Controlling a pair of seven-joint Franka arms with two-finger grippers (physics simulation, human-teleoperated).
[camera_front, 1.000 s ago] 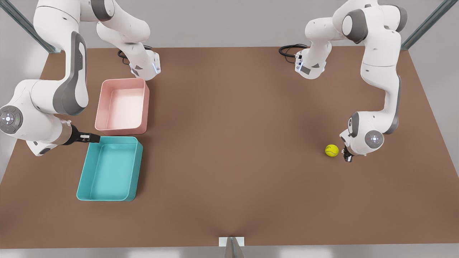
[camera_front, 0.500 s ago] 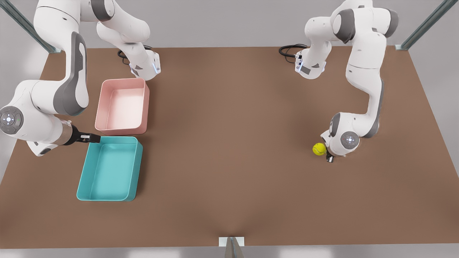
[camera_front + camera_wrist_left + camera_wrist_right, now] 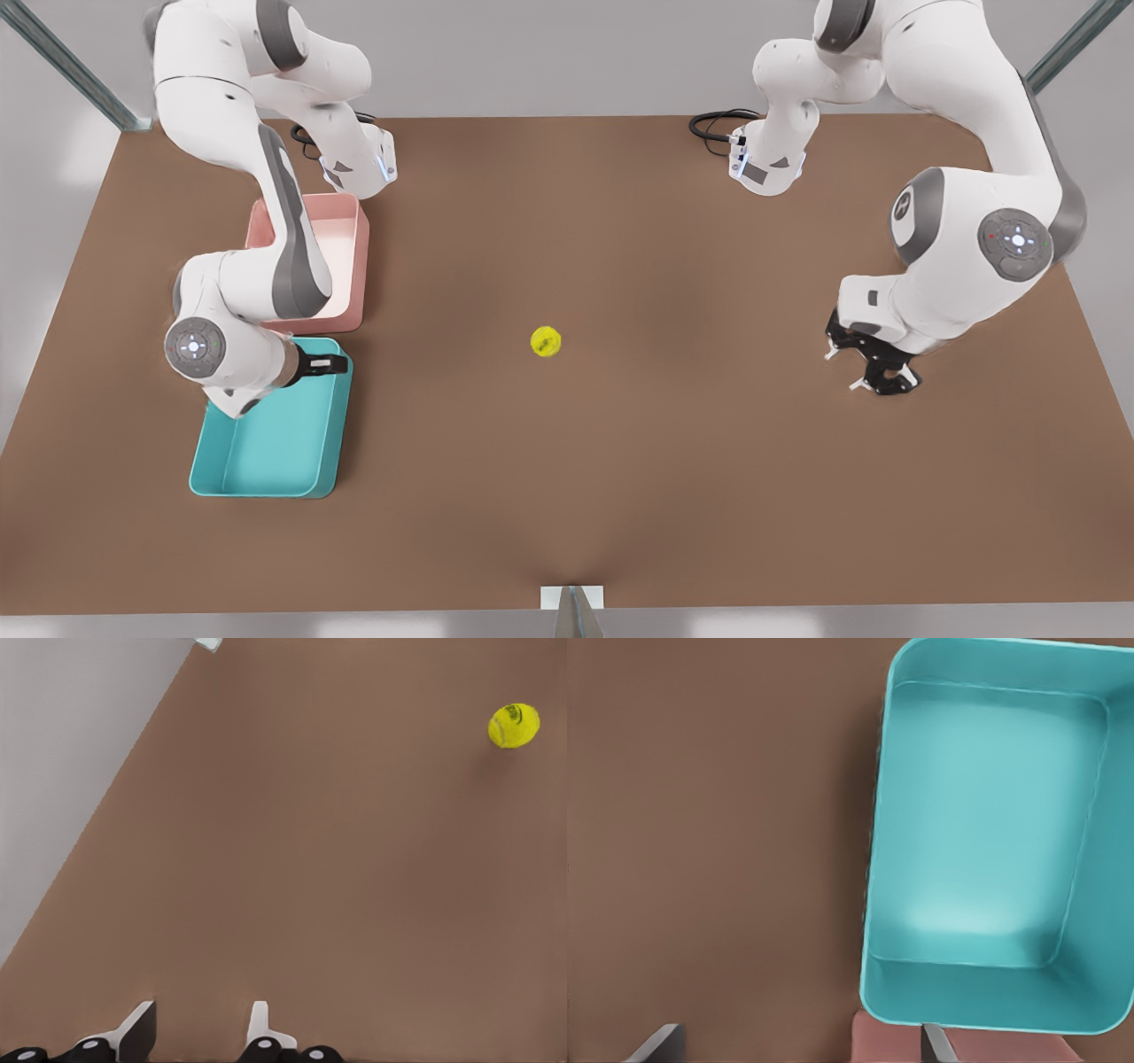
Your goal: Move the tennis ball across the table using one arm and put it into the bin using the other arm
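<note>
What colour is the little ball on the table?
Bright yellow-green: the tennis ball shows best in the left wrist view.

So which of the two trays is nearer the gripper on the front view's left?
The teal bin: the right gripper is over its corner next to the pink tray, which lies farther back, partly behind that arm.

High overhead front; wrists downward.

Pale grey wall (image 3: 549, 53) behind; grey metal struts (image 3: 62, 66) slanted at both far corners; soft even light.
</note>
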